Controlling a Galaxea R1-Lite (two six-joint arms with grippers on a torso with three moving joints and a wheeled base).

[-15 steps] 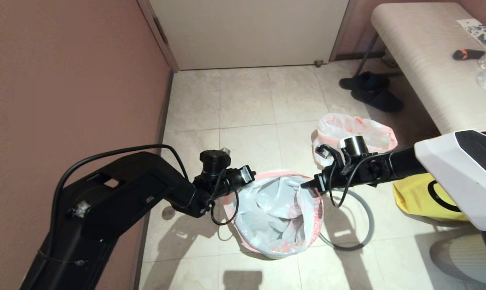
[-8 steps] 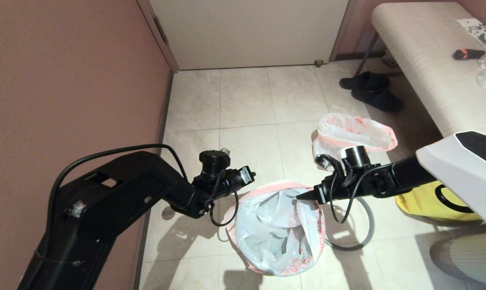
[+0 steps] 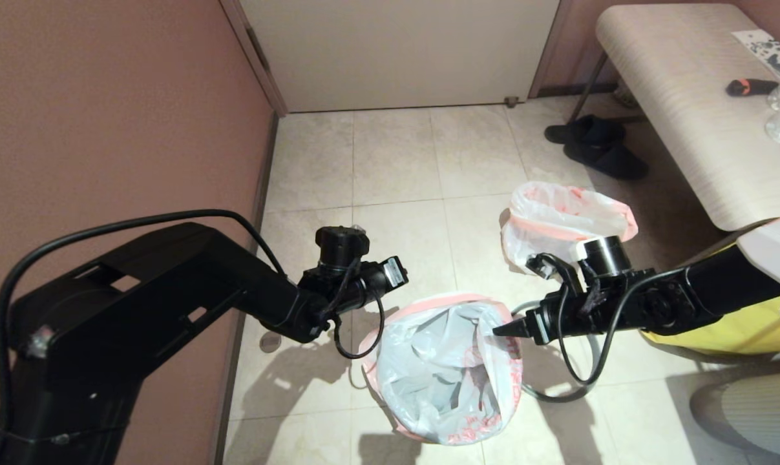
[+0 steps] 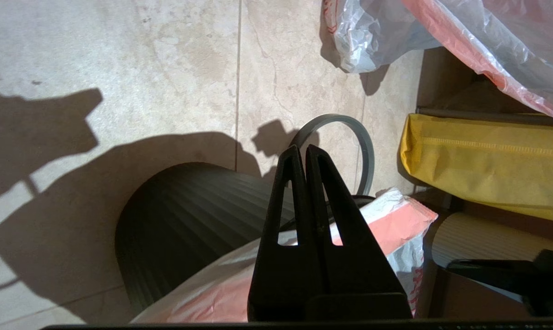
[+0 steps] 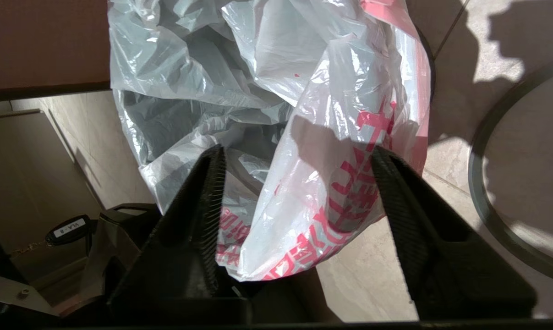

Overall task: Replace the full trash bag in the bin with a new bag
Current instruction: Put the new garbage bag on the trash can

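Left gripper point(image 3: 399, 274) was held with jaws pressed together, just left of the bin point(image 4: 184, 215). New bag point(image 3: 444, 371) was draped in the bin. Right gripper point(image 3: 503, 329) was held with jaws spread at the bag's right rim. Full trash bag point(image 3: 561, 216) was set on the floor behind.

Small round black ribbed wastebasket point(image 4: 184, 211) upright on tile floor at 6 o'clock, lined with thin translucent white plastic bag point(image 3: 444, 371), pink-red rim band, red print, mouth open, wrinkled. Bulging translucent white bag point(image 3: 561, 219) at 1 o'clock from bin, apart. Loose grey ring rim point(image 3: 558, 391) flat at 3 o'clock, beside bin.
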